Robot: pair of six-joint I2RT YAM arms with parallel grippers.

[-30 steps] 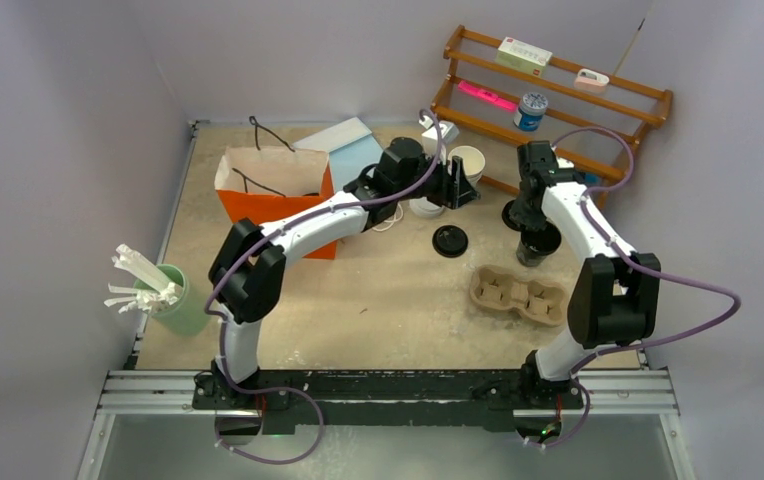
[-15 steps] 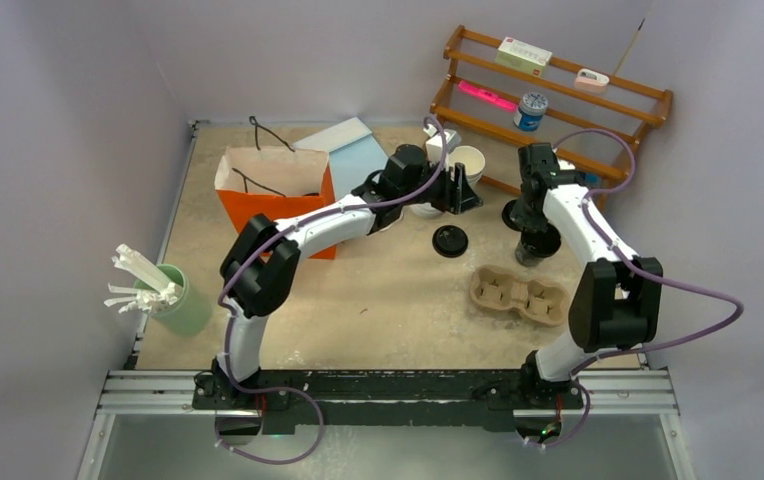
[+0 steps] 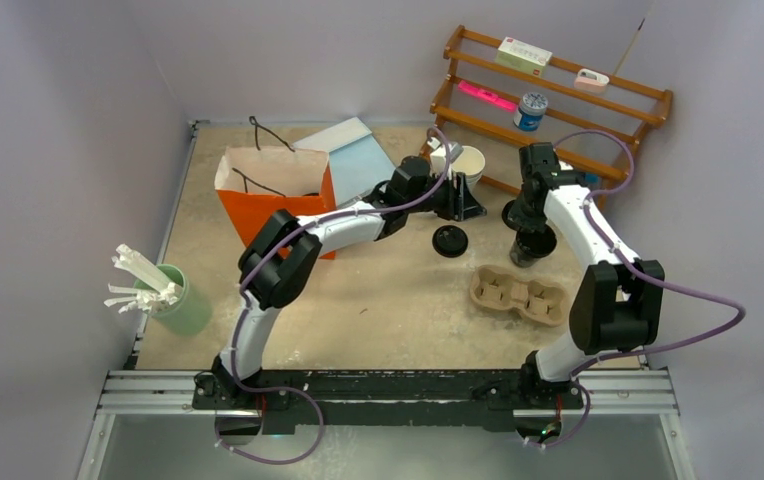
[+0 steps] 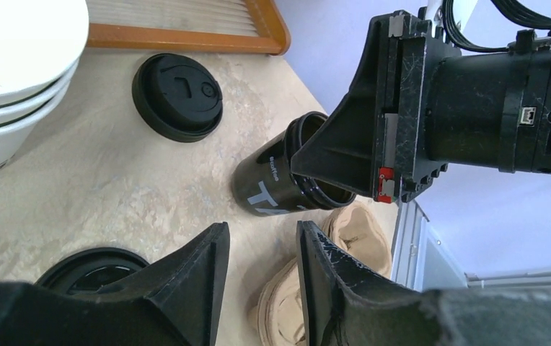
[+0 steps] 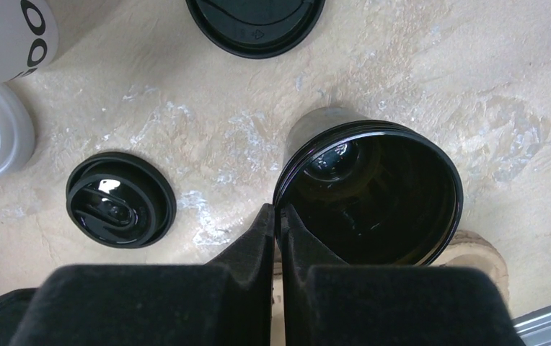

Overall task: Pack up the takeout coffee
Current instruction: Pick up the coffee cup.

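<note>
A black paper cup (image 5: 370, 191) with white print (image 4: 267, 189) stands open-topped on the table, just behind the brown carrier. My right gripper (image 5: 280, 216) is shut on its near rim, one finger inside and one outside; from above, the cup's open top shows in front of that gripper (image 3: 529, 238). One black lid (image 3: 450, 241) lies upside down left of the cup (image 5: 121, 200). A second black lid (image 4: 177, 96) lies by the shelf foot (image 5: 254, 21). My left gripper (image 4: 262, 252) hovers low between the lids, open, with nothing between its fingers.
A stack of white cups (image 3: 468, 162) stands behind my left gripper. The brown pulp carrier (image 3: 518, 293) lies in front of the black cup. An orange paper bag (image 3: 273, 200) stands at the left, a wooden shelf (image 3: 558, 95) at the back right, and a green cup of straws (image 3: 170, 298) far left.
My right gripper has shut on the cup's rim. My left arm has come down lower, and its jaws have narrowed a little.
</note>
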